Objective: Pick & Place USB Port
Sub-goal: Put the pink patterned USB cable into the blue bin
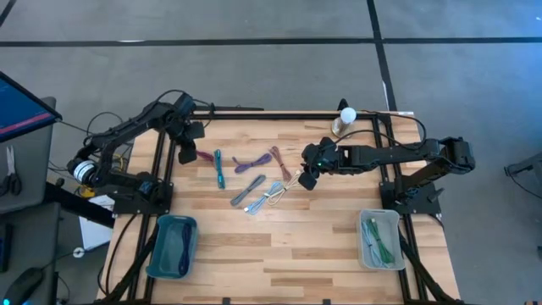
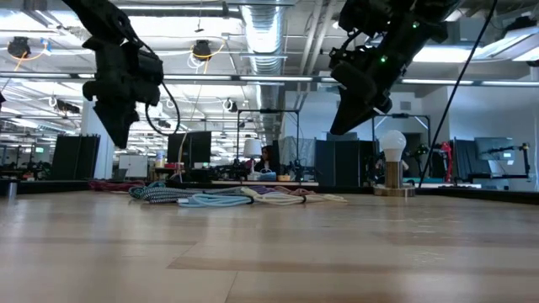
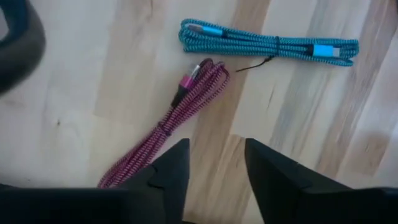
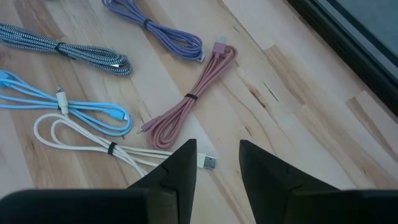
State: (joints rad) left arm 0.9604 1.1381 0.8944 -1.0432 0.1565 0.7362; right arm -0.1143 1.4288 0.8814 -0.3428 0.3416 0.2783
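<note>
Several coiled USB cables lie on the wooden table (image 1: pixel 322 254): magenta (image 3: pixel 186 106), teal (image 3: pixel 267 45), purple (image 4: pixel 158 31), pink (image 4: pixel 186 102), grey braided (image 4: pixel 68 50), light blue (image 4: pixel 68 109) and white (image 4: pixel 93 140). My left gripper (image 3: pixel 214 162) hangs open above the table, beside the magenta cable's near end. My right gripper (image 4: pixel 217 162) hangs open above the white cable's USB plug (image 4: pixel 210 163). In the low view both the left gripper (image 2: pixel 114 135) and the right gripper (image 2: pixel 341 126) hang clear of the tabletop.
A teal bin (image 1: pixel 172 246) stands near the front left. A grey bin (image 1: pixel 378 239) holding green cables stands near the front right. A small lamp with a white bulb (image 1: pixel 345 119) is at the far edge. Bare wood lies between the bins.
</note>
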